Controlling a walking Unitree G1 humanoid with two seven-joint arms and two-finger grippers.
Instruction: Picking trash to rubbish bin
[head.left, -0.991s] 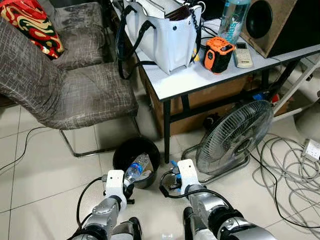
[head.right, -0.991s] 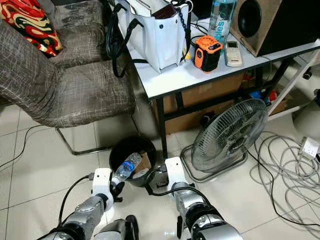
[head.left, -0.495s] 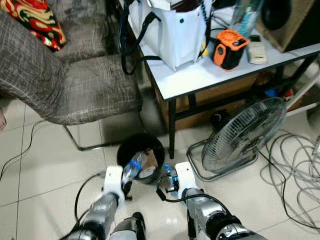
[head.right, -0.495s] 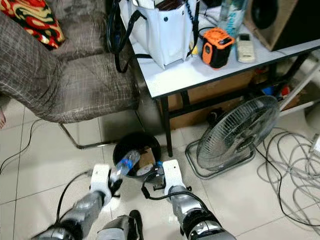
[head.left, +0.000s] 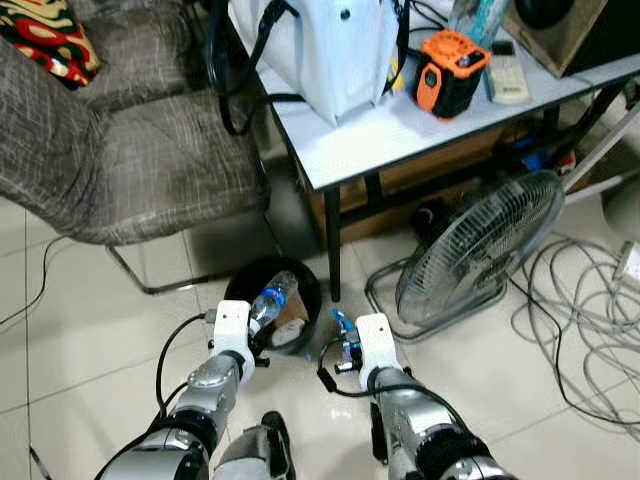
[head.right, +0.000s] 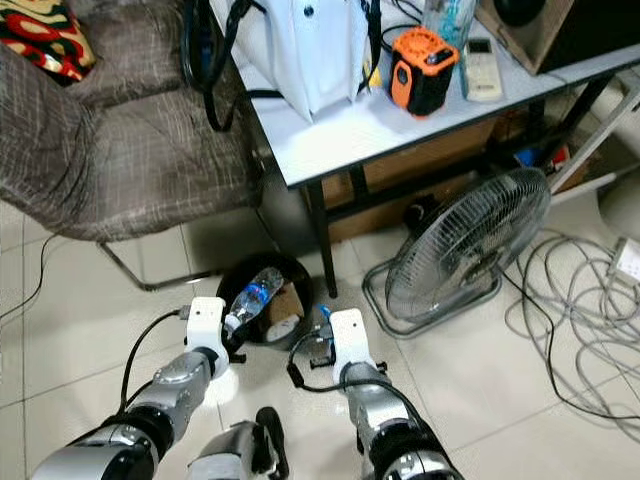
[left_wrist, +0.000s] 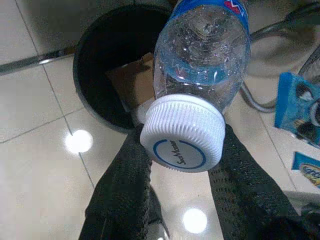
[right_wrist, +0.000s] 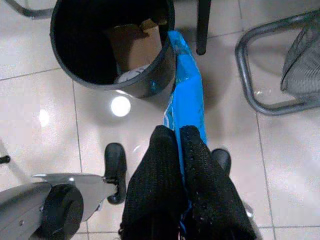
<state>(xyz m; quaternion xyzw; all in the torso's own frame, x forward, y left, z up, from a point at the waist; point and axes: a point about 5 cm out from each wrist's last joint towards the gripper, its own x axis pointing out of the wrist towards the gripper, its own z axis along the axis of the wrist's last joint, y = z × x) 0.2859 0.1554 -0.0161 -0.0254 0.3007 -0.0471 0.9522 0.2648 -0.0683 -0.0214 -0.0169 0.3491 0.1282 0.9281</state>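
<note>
Clear plastic bottle sits pinched at its white cap in the left gripper just short of the black bin, while the right gripper at 3 o'clock clamps a blue wrapper beside the rim.

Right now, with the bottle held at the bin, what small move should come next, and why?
Probably move the left gripper further over the bin, still closed. It holds the bottle by the cap end, but the bottle's body isn't over the bin's opening yet, so it could fall outside. The right gripper holds a blue wrapper beside the bin's rim.
</note>
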